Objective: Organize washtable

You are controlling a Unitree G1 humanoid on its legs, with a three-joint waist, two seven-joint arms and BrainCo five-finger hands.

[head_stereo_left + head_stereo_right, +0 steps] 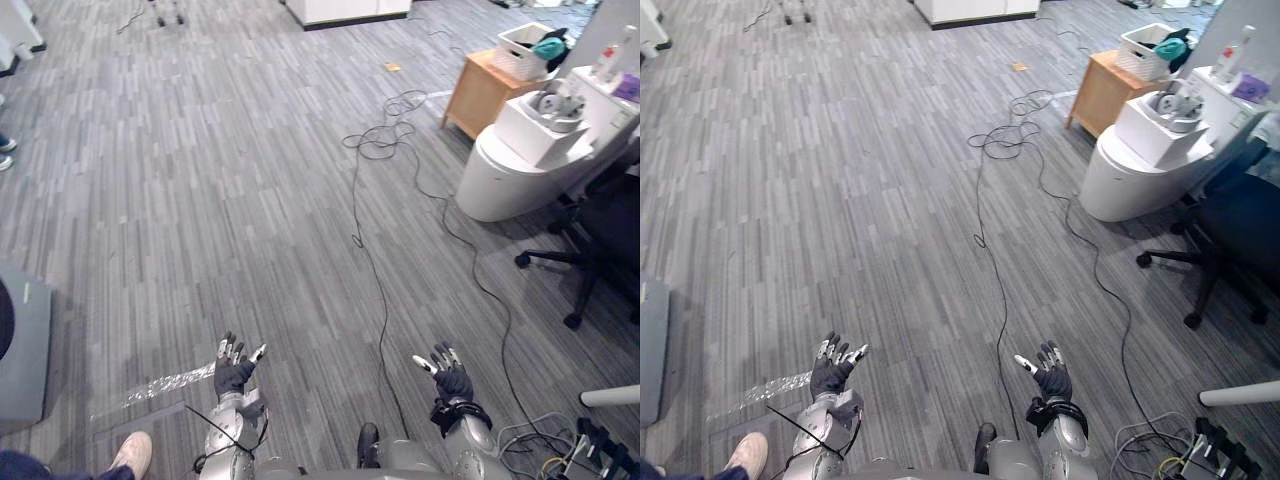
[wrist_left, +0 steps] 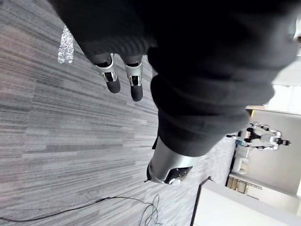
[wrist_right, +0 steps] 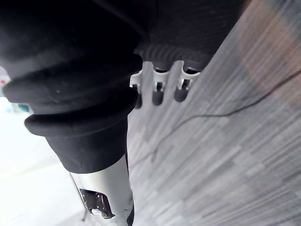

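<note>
**Asker:** Where is the thing you are to tidy?

**Me:** Across the grey plank-patterned floor [image 1: 200, 200], up at my far right. The white round-based washstand desk [image 1: 500, 185] stands there, well apart from me, with a white square box [image 1: 530, 140] on top. What lies in the box is too small for me to tell.

**Asker:** What stands around it?

**Me:** A black wheeled office chair [image 1: 610, 225] is just beside it on the near side. A light wooden cabinet [image 1: 475, 95] is on its far side, with a white slatted basket [image 1: 520, 58] on top.

**Asker:** And your hands?

**Me:** My left hand [image 1: 233, 375] and my right hand [image 1: 452, 380] hang low in front of me. The fingers [image 1: 228, 350] of both are spread wide and hold nothing.

**Asker:** So what is the step?

**Me:** I judge it is the approach, with nothing organised yet. To do it well I should turn to my right and walk until the desk is squarely before me. I should come in on the cabinet side so the chair's legs are not in my way. I would keep my fingers loose and away from the box rim until I can see what is in it.
</note>
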